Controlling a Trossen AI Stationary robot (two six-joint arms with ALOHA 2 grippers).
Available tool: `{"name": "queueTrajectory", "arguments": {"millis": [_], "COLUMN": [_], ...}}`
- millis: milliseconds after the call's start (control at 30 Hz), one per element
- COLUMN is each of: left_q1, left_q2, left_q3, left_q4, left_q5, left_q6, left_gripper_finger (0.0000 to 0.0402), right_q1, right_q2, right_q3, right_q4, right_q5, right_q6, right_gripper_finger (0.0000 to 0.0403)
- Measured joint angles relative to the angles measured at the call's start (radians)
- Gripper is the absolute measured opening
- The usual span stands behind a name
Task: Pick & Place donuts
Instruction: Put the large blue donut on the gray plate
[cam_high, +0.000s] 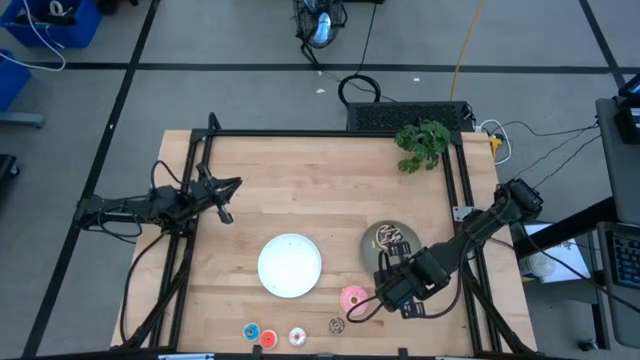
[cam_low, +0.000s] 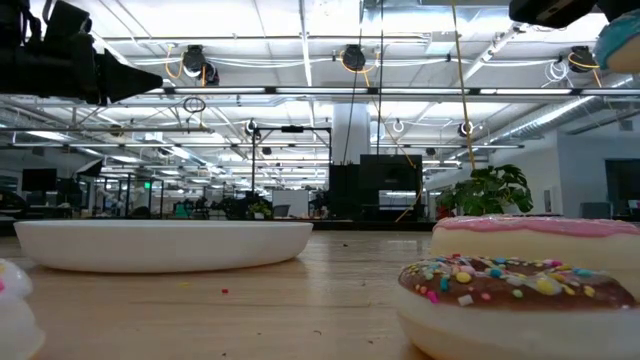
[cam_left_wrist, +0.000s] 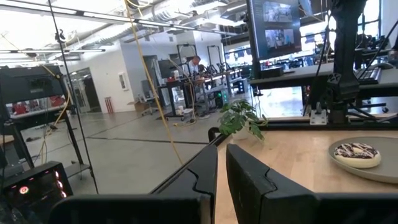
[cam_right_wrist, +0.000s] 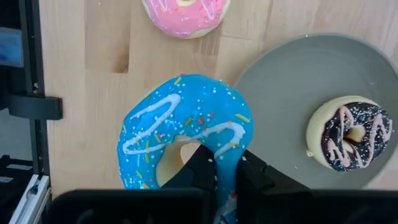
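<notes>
Nearest the low camera lies a sprinkled donut (cam_low: 520, 285), chocolate-topped, with the pink donut (cam_low: 540, 238) right behind it and the white plate (cam_low: 165, 245) off to one side on the table (cam_low: 330, 290)

From above, the right gripper (cam_high: 385, 285) hangs over the table's right part, just beside the grey plate (cam_high: 400, 232) and next to the pink donut (cam_high: 353, 297). Its wrist view shows the two fingers (cam_right_wrist: 202, 165) nearly closed, pinching one side of the blue donut (cam_right_wrist: 186, 134): one finger sits in the hole, the other outside the ring. That donut hangs above bare wood, between the pink donut (cam_right_wrist: 185, 15) and the grey plate (cam_right_wrist: 298, 93), its edge overlapping the plate's rim in the picture. On the grey plate rests a dark donut (cam_right_wrist: 349, 134) with pale drizzle

Along the near edge lies a row of mini donuts: blue (cam_high: 252, 331), red (cam_high: 268, 338), white (cam_high: 297, 337) and brown (cam_high: 336, 324), all well apart from the right gripper. White plate (cam_high: 290, 265) sits between them and the table's middle

Left gripper (cam_high: 226, 200) waits over the table's left side, well apart from every donut, its fingers (cam_left_wrist: 199, 174) close together with only a narrow gap and nothing between them. A plant (cam_high: 422, 143) stands at the far right corner
</notes>
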Motion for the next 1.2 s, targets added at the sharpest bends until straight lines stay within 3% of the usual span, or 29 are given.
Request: {"name": "queueTrajectory", "arguments": {"millis": [433, 733, 1200], "left_q1": [0.000, 0.000, 0.000], "left_q2": [0.000, 0.000, 0.000], "left_q3": [0.000, 0.000, 0.000], "left_q4": [0.001, 0.005, 0.006], "left_q5": [0.000, 0.000, -0.009], "left_q6": [0.000, 0.003, 0.010], "left_gripper_finger": [0.0042, 0.0042, 0.0042], "right_q1": [0.000, -0.013, -0.111], "right_q2": [-0.001, -0.019, -0.296], "right_q3": [-0.006, -0.105, -0.429], "right_q4": [0.021, 0.057, 0.177], "right_q5": [0.015, 0.041, 0.039], "right_q6": [0.007, -0.081, -0.021], "right_gripper_finger": [0.0020, 0.0019, 0.0011]}}
